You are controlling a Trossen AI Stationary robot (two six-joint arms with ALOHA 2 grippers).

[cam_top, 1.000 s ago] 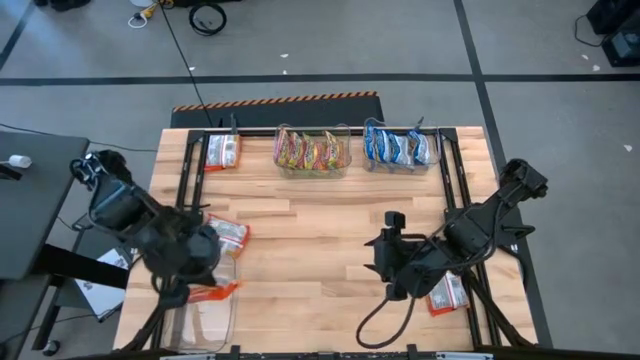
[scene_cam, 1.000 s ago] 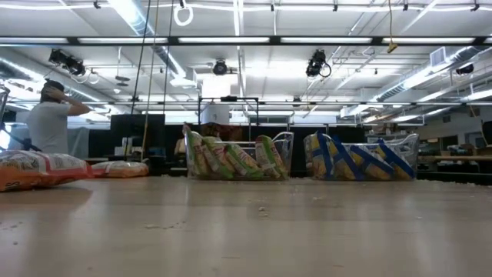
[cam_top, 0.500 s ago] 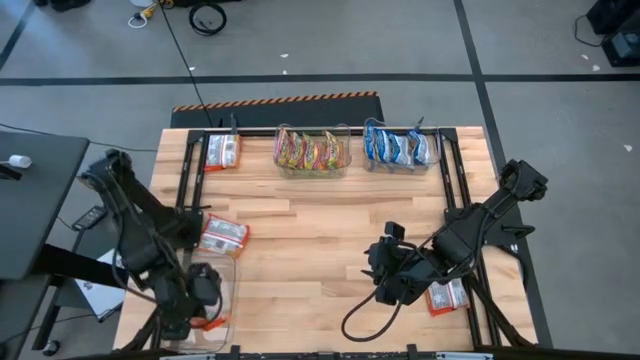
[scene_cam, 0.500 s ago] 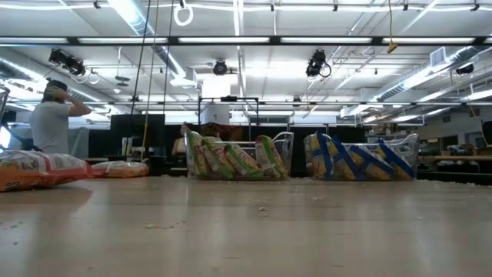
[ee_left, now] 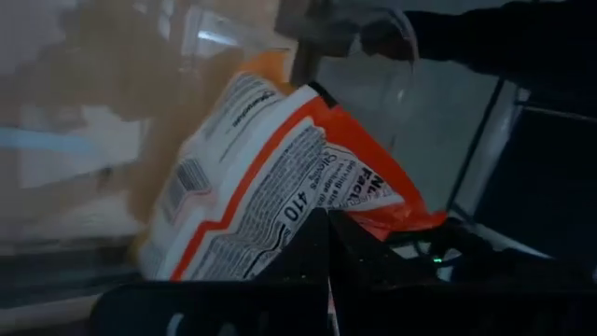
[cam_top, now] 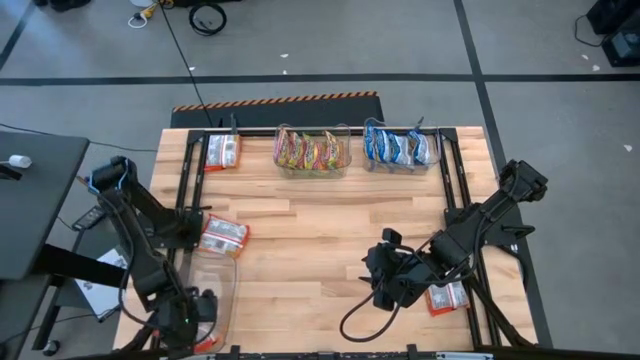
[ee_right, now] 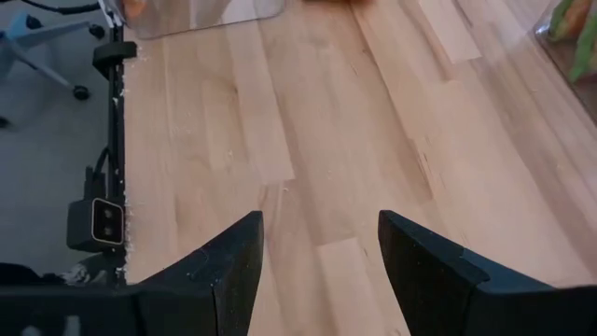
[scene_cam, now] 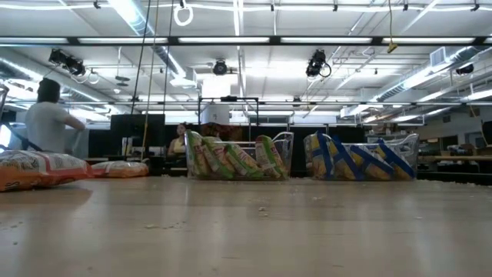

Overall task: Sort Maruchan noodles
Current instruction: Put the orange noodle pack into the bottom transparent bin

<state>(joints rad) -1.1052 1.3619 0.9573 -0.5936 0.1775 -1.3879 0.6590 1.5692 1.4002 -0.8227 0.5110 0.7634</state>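
Observation:
My left gripper (cam_top: pixel 197 318) is over the near end of a clear tub (cam_top: pixel 213 272) at the table's near left corner. It is shut on a red-orange-and-white noodle packet (ee_left: pixel 270 187). My right gripper (cam_top: pixel 380 277) hangs open above bare wood right of the middle, its fingers (ee_right: pixel 233 257) apart with nothing between them. Other red-orange packets (cam_top: pixel 447 296) lie flat on the table at the left (cam_top: pixel 223 236), the far left (cam_top: pixel 222 152) and under the right arm. Yellow-green packets (cam_top: pixel 312 151) and blue packets (cam_top: pixel 398 147) stand in tubs at the far edge. My left gripper pinches the packet's near edge (ee_left: pixel 315 222) between its two fingers, which slant downward. The packet sticks out ahead of the fingers, tilted, with the clear tub's wall (ee_left: pixel 373 89) around it. Whether its far end touches the tub cannot be told.
Black rails run along the table's left (cam_top: pixel 185 190) and right (cam_top: pixel 455 190) sides. The low view shows the two far tubs (scene_cam: pixel 238 158) (scene_cam: pixel 361 158) and two packets at the left (scene_cam: pixel 38 169). A person (scene_cam: pixel 48 123) stands in the room behind.
My left gripper has gone down and toward the table's near edge with the packet, rolling as it went. It now stands over the clear tub's near end. My right gripper has sunk a little and rolled, staying open.

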